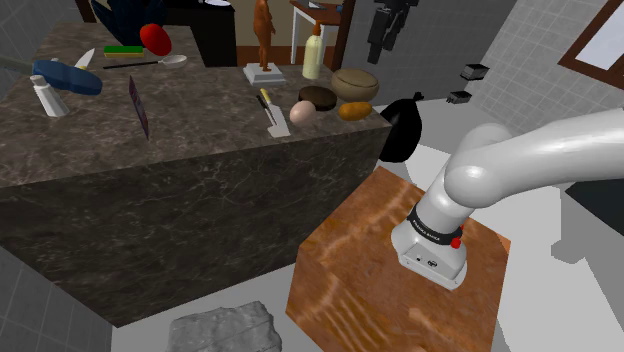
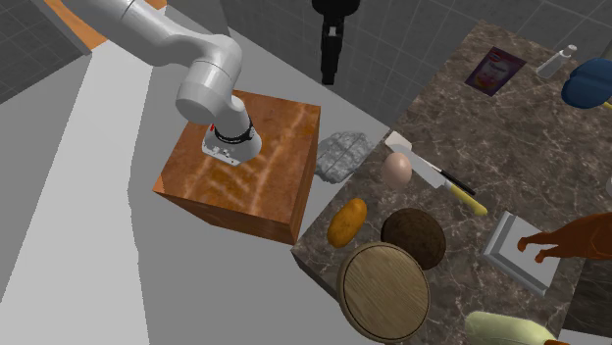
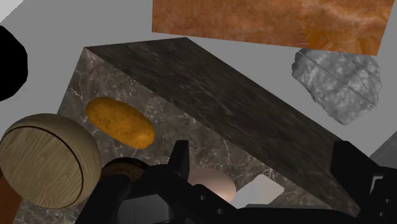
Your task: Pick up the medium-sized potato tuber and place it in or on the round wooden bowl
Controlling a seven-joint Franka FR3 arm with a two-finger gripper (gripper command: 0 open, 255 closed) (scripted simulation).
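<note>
Wrist view has the black fingers [image 3: 180,162] standing apart, released, with nothing between them. They hang out beyond the corner of the marbled bench [image 3: 210,95] and touch nothing on it. Nearest to them from where I stand is a pale egg [image 3: 213,184]. Just past it lies the potato [image 3: 119,119], orange-brown and oblong, flat on its side close to the bench edge.

I'd judge the potato to be firm and fairly light, with a dry skin that should not slip much. It is rounded enough to roll if nudged at one end. A hold across the narrow middle, one finger on each long flank, looks the safest. It should take a decent squeeze without harm, unlike the egg beside it.

On the second exterior view the round wooden bowl [image 2: 383,290] sits near the bench edge, with the potato [image 2: 347,221] near it at about eleven o'clock. A dark brown round thing [image 2: 413,238] touches or nearly touches the bowl at one o'clock. From above, the bowl shows a flat grained face and I can see nothing lying in or on it. I cannot tell whether it stands mouth up. The egg [image 2: 397,170] rests beside a knife [image 2: 441,178], further along the bench.
</note>
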